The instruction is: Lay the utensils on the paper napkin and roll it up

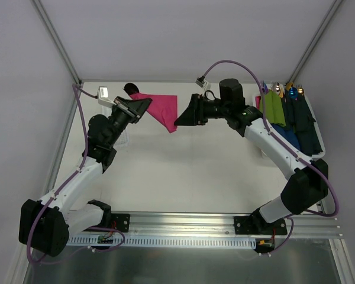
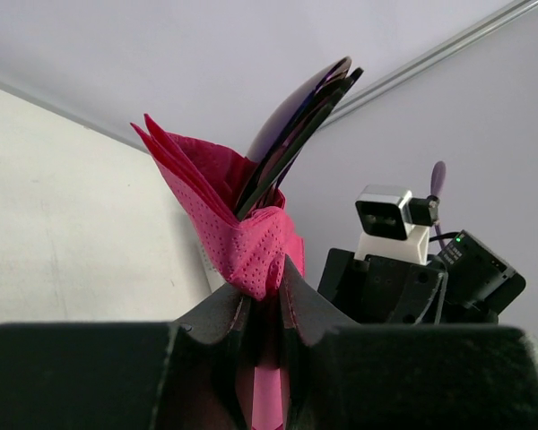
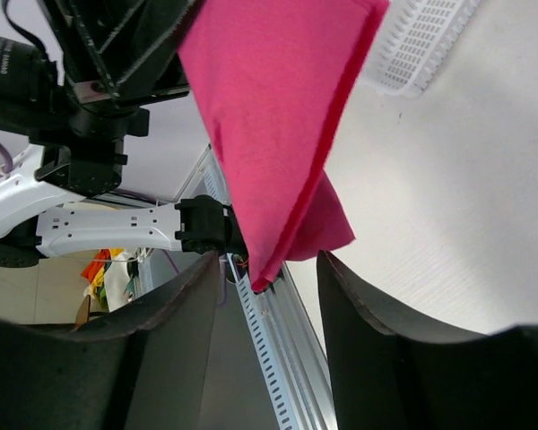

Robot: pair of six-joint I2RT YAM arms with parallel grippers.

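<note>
My left gripper (image 1: 140,107) is shut on the bunched edge of the magenta paper napkin (image 1: 160,109), held up above the table at the back. In the left wrist view the napkin (image 2: 251,246) is pinched between the jaws of the left gripper (image 2: 265,285). The dark glossy utensils (image 2: 298,121) stick up out of its folds, and their tip (image 1: 130,89) also shows from above. My right gripper (image 1: 178,122) faces the napkin's free corner. Seen from the right wrist, that gripper (image 3: 269,278) is open, with the napkin's hanging corner (image 3: 262,279) between the fingers and touching neither.
Green (image 1: 274,108), blue (image 1: 289,121) and navy (image 1: 306,124) rolled bundles lie at the back right, with gold and silver tips poking out. A white mesh basket (image 3: 421,40) sits on the table below the left arm. A slotted metal rail (image 1: 225,222) runs along the near edge.
</note>
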